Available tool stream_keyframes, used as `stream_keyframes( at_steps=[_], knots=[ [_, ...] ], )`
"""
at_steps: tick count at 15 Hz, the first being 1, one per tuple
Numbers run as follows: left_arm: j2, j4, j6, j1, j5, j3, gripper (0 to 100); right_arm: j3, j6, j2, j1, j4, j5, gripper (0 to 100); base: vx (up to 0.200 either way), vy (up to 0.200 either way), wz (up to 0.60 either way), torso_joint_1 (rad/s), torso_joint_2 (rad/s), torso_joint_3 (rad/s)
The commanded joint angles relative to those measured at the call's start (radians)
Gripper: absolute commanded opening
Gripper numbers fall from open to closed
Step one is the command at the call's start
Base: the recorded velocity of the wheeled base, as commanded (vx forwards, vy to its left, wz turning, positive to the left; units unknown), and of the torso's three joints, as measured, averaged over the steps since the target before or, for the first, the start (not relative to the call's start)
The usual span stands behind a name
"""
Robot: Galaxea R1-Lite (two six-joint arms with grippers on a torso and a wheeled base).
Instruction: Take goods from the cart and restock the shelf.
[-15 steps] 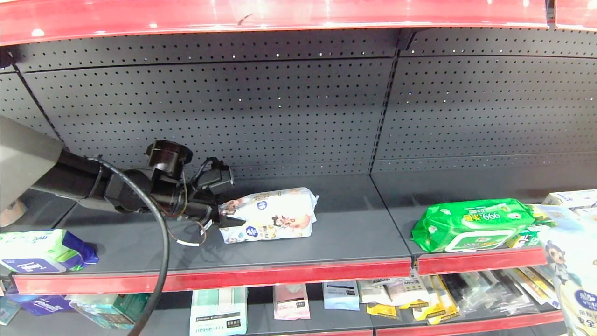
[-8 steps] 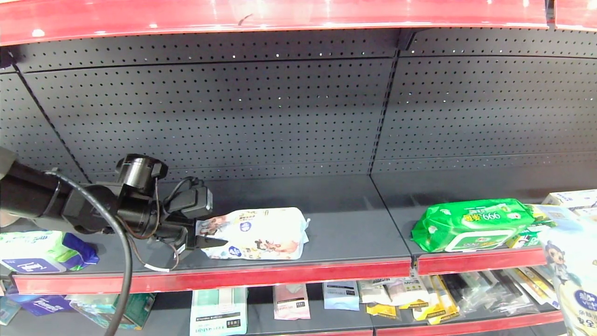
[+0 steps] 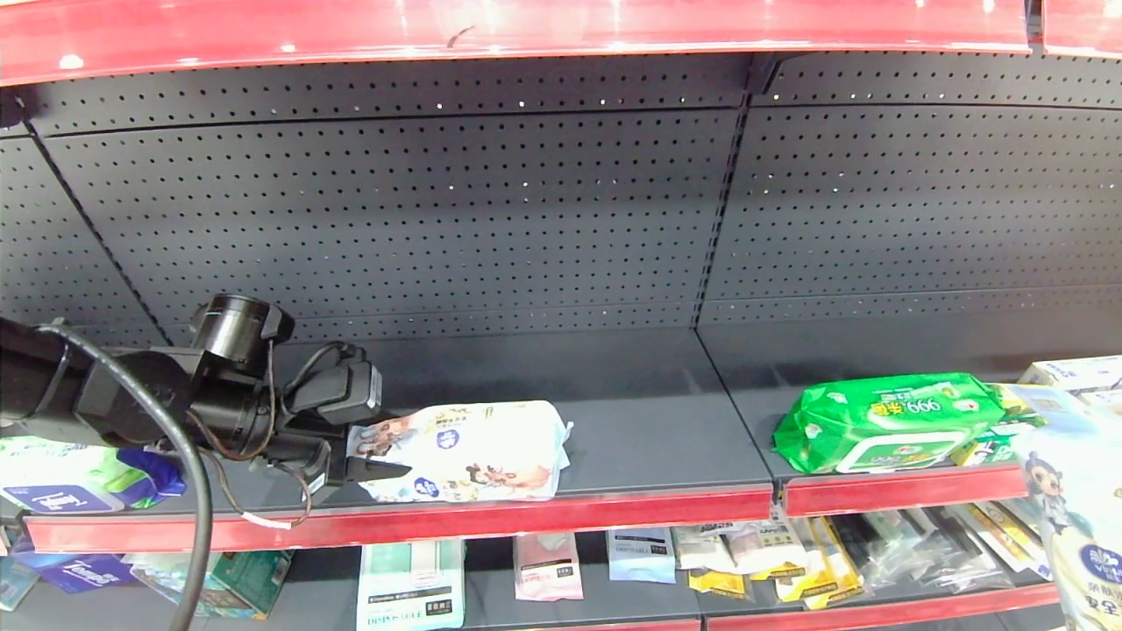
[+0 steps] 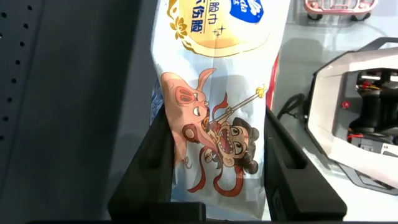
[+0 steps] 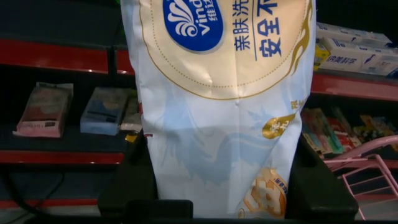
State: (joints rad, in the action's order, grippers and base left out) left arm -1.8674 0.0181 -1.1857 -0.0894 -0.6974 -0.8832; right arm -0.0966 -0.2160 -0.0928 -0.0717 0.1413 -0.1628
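**Item 1:** white pack (image 3: 469,451) lies lengthwise on the middle shelf (image 3: 631,412), L bay, close to the red front lip. L hand (image 3: 370,445) pinches its short end. The wrist view shows the fingers (image 4: 152,162) pressed against the film w/ the pack between them. Whether the pack's full weight is on the board cannot be told from this angle.

**Item 2:** second white pack (image 5: 217,124) hangs in R hand (image 5: 221,180), clamped across its width, low in front of the shelving's R end.

**Handling (judged):** soft film pouch, light, squashy, slick surface. It gives under a squeeze and is not fragile. Best hold is across the narrow width near an end.

**Count:**
- white packs: 2
- green pack (image 3: 885,421): 1, R bay
- blue-green pack (image 3: 79,478): 1, far L
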Motion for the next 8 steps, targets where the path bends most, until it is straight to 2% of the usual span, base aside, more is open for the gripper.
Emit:
stream_keyframes(
  at_steps=[1, 3, 8],
  knots=[
    [0.008, -0.001, -0.002, 0.003, -0.001, 0.010, 0, 0.000, 0.000, -0.002, 0.000, 0.000, 0.000, 0, 0.000, 0.000, 0.00, 0.000, 0.00, 0.000],
    [0.013, 0.002, -0.008, 0.010, 0.001, 0.050, 0, 0.000, 0.000, -0.002, 0.000, 0.000, 0.000, 0, 0.000, 0.000, 0.00, 0.000, 0.00, 0.000],
    [-0.001, 0.003, -0.006, 0.030, -0.007, 0.055, 0, 0.000, 0.000, -0.002, 0.000, 0.000, 0.000, 0, 0.000, 0.000, 0.00, 0.000, 0.00, 0.000]
  ],
)
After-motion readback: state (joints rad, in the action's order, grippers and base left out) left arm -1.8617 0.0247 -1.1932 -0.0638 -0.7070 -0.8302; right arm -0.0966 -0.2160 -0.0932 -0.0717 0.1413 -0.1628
